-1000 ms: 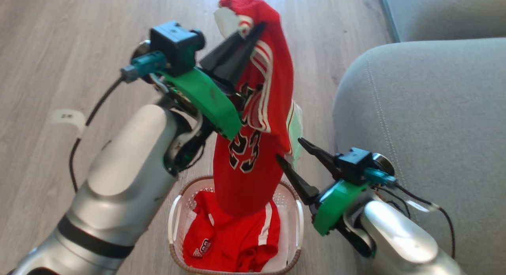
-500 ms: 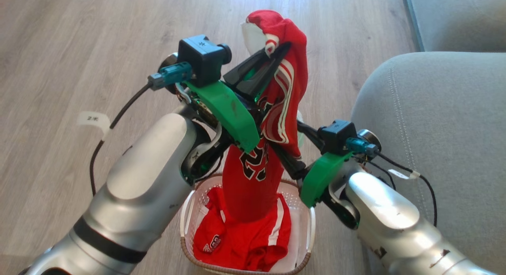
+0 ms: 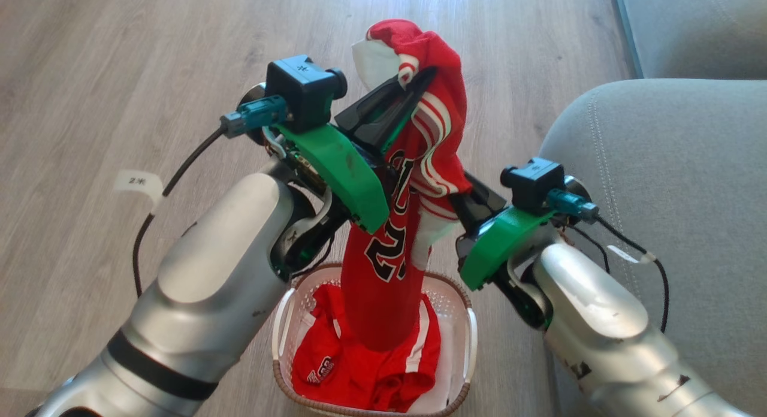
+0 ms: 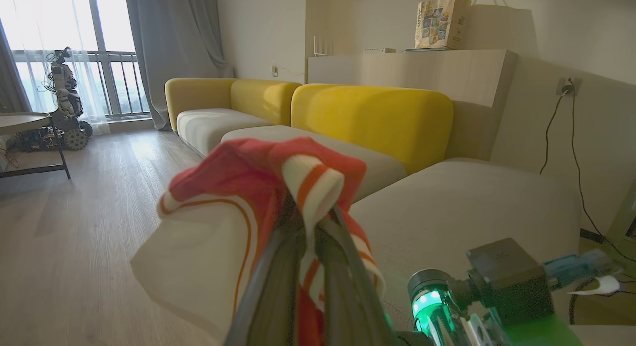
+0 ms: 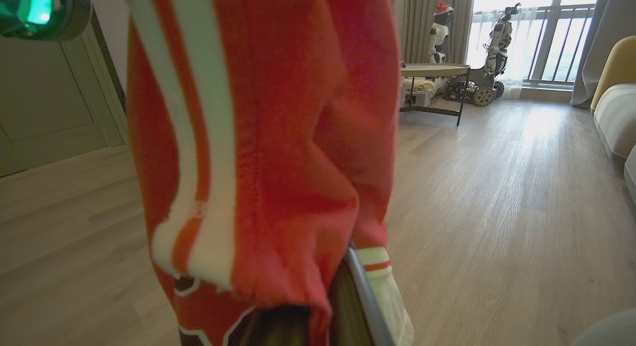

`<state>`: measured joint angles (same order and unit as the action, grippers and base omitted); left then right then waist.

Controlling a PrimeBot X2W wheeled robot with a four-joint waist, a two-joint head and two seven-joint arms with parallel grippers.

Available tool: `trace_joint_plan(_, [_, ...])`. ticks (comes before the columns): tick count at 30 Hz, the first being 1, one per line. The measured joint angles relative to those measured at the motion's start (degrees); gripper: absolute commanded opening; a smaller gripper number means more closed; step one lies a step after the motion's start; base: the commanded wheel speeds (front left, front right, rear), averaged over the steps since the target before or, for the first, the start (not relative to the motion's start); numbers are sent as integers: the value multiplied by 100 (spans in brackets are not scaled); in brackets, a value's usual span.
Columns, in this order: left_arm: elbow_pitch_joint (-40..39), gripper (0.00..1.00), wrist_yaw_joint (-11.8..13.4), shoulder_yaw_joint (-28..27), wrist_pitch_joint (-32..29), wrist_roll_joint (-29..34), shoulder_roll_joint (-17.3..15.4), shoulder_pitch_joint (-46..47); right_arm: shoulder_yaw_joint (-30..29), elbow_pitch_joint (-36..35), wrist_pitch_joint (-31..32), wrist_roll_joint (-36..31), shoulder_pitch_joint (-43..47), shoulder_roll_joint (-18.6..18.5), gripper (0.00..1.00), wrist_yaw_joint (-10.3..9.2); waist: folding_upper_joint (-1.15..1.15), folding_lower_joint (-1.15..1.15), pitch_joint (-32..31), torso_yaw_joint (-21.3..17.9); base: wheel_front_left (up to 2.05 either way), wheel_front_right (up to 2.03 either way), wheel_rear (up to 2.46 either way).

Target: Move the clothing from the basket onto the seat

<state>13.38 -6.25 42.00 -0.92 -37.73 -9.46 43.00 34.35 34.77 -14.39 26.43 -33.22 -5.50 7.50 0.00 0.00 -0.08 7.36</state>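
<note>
Clothing is split between air and basket: the red jersey (image 3: 383,267) hangs in a long column straight above the basket (image 3: 280,330), its lower hem touching the red shorts (image 3: 359,369) that lie crumpled inside the basket. The left fingers (image 3: 413,90) are clenched on the jersey's bunched shoulder, high above the basket. The left forearm climbs steeply from the basket's left side, wrist tipped up. The right fingers (image 3: 482,200) are closed partway up, above the basket's right rim, and look pinched on a fold of the striped side trim. In the right wrist view the cloth drapes over them, so I cannot tell how deep that hold goes. The right forearm rises from beside the basket's right side, wrist aimed back over the basket.

To lift well, both arms should rise together until the hem clears the basket's rim; otherwise the tail may drag the shorts out or tip the light basket. Then comes a swing to the seat (image 3: 659,165), just right of the basket, with the two holds apart so the thin, slippery fabric spreads rather than bunches.
</note>
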Motion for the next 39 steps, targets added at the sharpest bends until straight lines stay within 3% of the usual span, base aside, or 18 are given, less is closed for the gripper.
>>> trace_joint_plan(16, [-65, 0, 174, -2, 7, -2, -315, -386, -1225, -1273, -2, -78, 562, -216, 0, 0, 0, 0, -58, -219, 0, 0, 0])
trace_joint_plan(17, [-75, 9, 175, -3, 7, -22, -315, -417, -1360, -1354, -4, -78, 577, -230, 0, 0, 0, 0, -63, -230, 0, 0, 0])
trace_joint_plan(18, [-93, 37, 185, -3, 7, -62, -314, -455, -1455, -1444, -7, -79, 587, -243, 0, 0, 0, 0, -66, -242, 0, 0, 0])
trace_joint_plan(19, [-104, 100, 211, 0, 7, -82, -314, -489, -1539, -1536, -7, -80, 590, -255, 0, 0, 0, 0, -70, -255, 0, 0, 0])
trace_joint_plan(29, [-331, 100, 274, 32, 81, -85, -474, -780, -1970, -2305, -8, 110, 832, -448, 0, 0, 0, 0, -39, -513, 0, 0, 0])
trace_joint_plan(39, [-584, 100, 285, 103, 318, -82, -593, -1123, -2516, -3020, -11, 156, 973, -804, 0, 0, 0, 0, 75, -1023, 0, 0, 0])
